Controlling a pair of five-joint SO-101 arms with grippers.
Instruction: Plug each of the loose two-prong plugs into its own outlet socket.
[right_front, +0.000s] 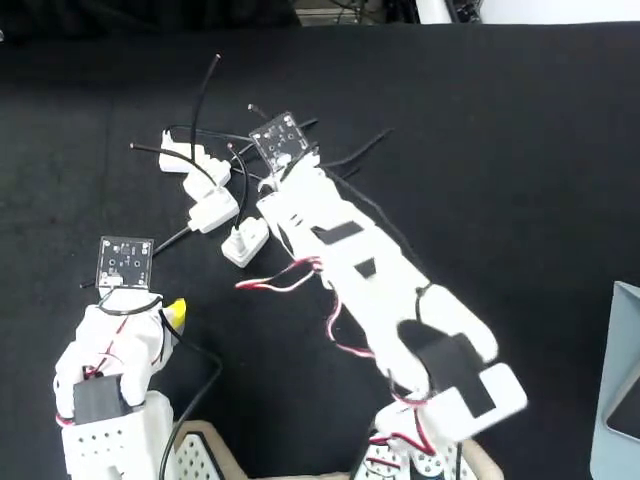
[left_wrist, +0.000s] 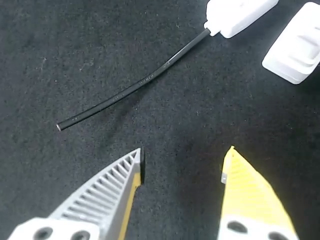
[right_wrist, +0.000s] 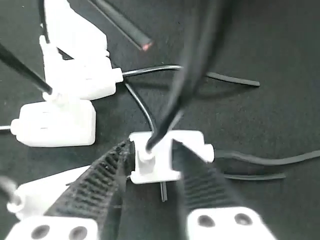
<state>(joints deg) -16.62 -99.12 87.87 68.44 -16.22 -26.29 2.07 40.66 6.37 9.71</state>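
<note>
My right gripper (right_wrist: 152, 150) is opening around a small white two-prong plug (right_wrist: 160, 157) seated in a white socket. The plug's black cable (right_wrist: 185, 85) rises between the black fingers, and one thin cable end lies below on the black mat. Other white plug and socket pieces lie close by (right_wrist: 55, 122) (right_wrist: 80, 75). From above, the right arm (right_front: 350, 250) stretches over this cluster, and white pieces (right_front: 213, 210) (right_front: 245, 242) (right_front: 185, 155) lie beside it. My left gripper (left_wrist: 185, 150) hangs open over bare mat, with a white piece and its black cable (left_wrist: 235, 15) and another white piece (left_wrist: 295, 50) ahead of it.
Loose black cable ends (right_front: 205, 90) (right_front: 365, 150) spread around the cluster. A grey-blue box (right_front: 620, 390) stands at the right edge of the table. The black mat (right_front: 500, 150) stretches away to the right of the pieces.
</note>
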